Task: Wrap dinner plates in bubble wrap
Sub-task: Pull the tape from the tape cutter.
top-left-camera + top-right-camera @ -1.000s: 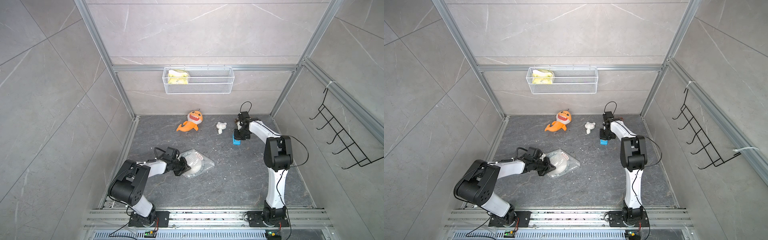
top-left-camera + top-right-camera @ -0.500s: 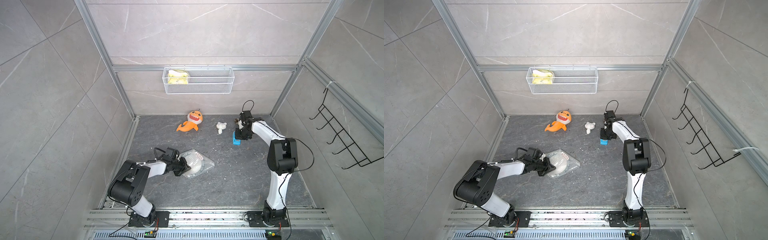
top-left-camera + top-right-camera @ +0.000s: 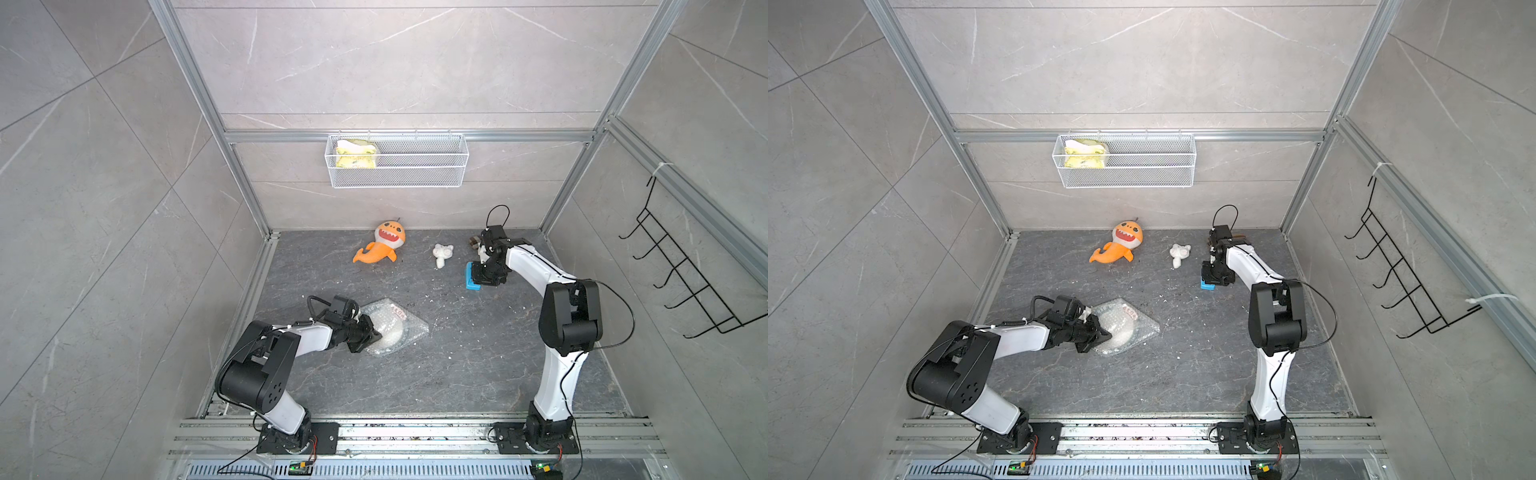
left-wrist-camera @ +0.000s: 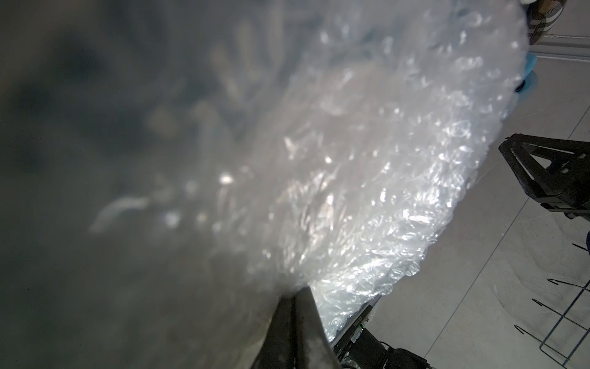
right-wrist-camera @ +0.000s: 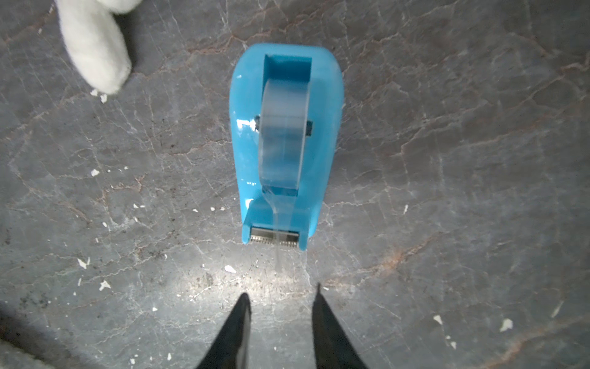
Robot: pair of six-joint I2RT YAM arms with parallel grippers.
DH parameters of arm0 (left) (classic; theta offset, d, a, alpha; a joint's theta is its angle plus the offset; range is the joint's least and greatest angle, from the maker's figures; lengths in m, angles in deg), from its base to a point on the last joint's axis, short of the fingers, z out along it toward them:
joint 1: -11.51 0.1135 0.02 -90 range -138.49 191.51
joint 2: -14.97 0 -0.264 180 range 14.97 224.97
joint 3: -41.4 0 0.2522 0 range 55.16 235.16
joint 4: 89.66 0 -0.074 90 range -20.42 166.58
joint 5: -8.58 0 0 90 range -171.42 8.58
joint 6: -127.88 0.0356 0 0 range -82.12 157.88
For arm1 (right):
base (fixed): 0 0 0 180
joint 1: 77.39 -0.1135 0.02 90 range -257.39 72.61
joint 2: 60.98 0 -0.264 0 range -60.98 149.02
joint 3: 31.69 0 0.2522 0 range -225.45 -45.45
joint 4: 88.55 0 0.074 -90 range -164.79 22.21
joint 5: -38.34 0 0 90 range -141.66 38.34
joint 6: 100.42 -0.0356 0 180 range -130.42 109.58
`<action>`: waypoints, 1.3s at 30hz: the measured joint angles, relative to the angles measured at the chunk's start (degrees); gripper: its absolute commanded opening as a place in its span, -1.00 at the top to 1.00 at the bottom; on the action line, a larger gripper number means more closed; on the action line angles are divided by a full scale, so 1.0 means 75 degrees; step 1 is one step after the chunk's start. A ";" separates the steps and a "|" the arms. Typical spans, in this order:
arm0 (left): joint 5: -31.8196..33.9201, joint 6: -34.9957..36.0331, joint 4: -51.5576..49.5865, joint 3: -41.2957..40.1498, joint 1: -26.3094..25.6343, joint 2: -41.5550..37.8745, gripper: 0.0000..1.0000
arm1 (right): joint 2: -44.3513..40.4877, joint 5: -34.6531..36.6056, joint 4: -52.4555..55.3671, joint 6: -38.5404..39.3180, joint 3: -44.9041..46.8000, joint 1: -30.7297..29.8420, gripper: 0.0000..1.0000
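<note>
1. Lettering: the dinner plate (image 3: 392, 327) has rim text, unreadable through the bubble wrap (image 3: 415, 329).
2. Location: the wrapped plate lies on the table (image 3: 457, 365), on the left arm's side.
3. Left gripper (image 3: 371, 335): jaws together, clamped on a fold of the bubble wrap.
4. Right gripper (image 5: 281, 297): jaws apart, holding nothing, just beside the cutter end of a blue tape dispenser (image 5: 284, 143) loaded with clear tape.
5. Containers: the wall-mounted wire basket (image 3: 419, 166) holds one yellow-and-white item (image 3: 356, 154).
</note>
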 measured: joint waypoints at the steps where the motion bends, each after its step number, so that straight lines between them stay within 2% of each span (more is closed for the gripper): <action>1: 0.0000 0.0003 0.0000 0.0000 0.0000 0.0000 0.88 | 0.0003 0.0023 0.0015 0.0003 -0.0067 0.0000 0.15; 4: -0.0003 0.0000 0.0000 0.0000 0.0000 0.0003 0.88 | 0.0076 0.0055 0.0058 0.0006 -0.0417 0.0000 0.14; 11: -0.0105 0.0000 -0.0015 0.0041 0.0044 0.0070 0.88 | 0.0839 0.0099 0.0175 0.0058 -0.1437 0.0000 0.31; 19: -0.0207 0.0003 -0.0032 0.0152 0.0050 0.0201 0.88 | 0.1355 0.0245 0.0405 0.0061 -0.1539 0.0000 0.38; 23: -0.0248 0.0003 -0.0038 0.0198 0.0050 0.0254 0.88 | 0.1387 0.0315 0.0402 0.0085 -0.1547 0.0000 0.60; 25: -0.0256 0.0003 -0.0038 0.0207 0.0050 0.0268 0.88 | 0.1405 0.0341 0.0402 0.0085 -0.1556 0.0000 0.64; 34: -0.0268 0.0000 -0.0035 0.0221 0.0050 0.0286 0.88 | 0.1609 0.0358 0.0402 0.0085 -0.1716 0.0000 0.67; 39: -0.0271 0.0003 -0.0044 0.0230 0.0050 0.0289 0.88 | 0.1702 0.0341 0.0417 0.0128 -0.1798 0.0000 0.96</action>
